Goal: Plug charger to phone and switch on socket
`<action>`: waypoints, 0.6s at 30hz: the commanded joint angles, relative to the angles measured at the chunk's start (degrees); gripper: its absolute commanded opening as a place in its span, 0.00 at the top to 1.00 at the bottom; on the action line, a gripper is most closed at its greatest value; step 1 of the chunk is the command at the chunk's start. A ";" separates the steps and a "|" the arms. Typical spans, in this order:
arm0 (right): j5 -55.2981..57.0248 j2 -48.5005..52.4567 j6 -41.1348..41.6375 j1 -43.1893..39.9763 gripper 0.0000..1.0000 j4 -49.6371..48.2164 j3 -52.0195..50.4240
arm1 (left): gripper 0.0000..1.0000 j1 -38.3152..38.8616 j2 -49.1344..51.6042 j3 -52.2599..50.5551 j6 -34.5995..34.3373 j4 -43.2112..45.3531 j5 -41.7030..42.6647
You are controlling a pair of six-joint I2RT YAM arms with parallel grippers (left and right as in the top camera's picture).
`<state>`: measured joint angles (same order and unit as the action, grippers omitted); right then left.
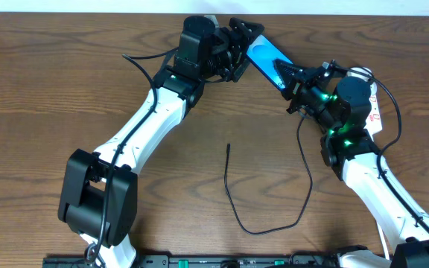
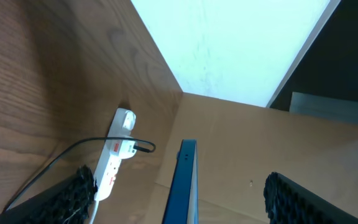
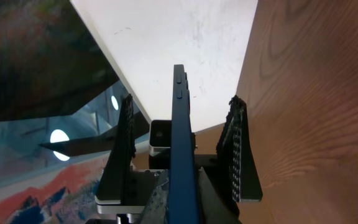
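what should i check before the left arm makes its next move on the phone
1. Right tool shut on the phone: ok, it grips one end.
2. Left tool open: ok, its fingers stand on either side of the phone, apart from it.
3. Charger plugged into the phone: not ok, its tip lies loose on the table, in neither tool.
4. Charger's other end in the socket: ok, seen from the left wrist.
5. Socket switched on: cannot tell.
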<state>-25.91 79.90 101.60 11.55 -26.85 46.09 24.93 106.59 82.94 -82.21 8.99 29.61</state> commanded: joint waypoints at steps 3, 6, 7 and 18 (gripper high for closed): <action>0.09 -0.39 0.81 1.86 0.99 -0.85 1.05 | 0.18 0.02 -1.90 0.66 -0.20 0.09 0.37; 0.09 -0.39 0.76 1.95 0.99 -0.83 1.05 | 0.22 0.02 -1.90 0.66 -0.22 0.09 0.79; 0.07 -0.39 0.74 1.97 0.99 -0.81 1.05 | 0.22 0.02 -1.90 0.66 -0.22 0.09 0.81; -0.09 -0.39 0.76 3.23 0.99 -0.83 1.05 | 0.24 0.02 -1.90 0.66 -0.20 0.09 1.01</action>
<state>-25.65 79.90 101.75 14.17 -26.85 46.09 24.93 106.59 82.94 -82.52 9.02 29.89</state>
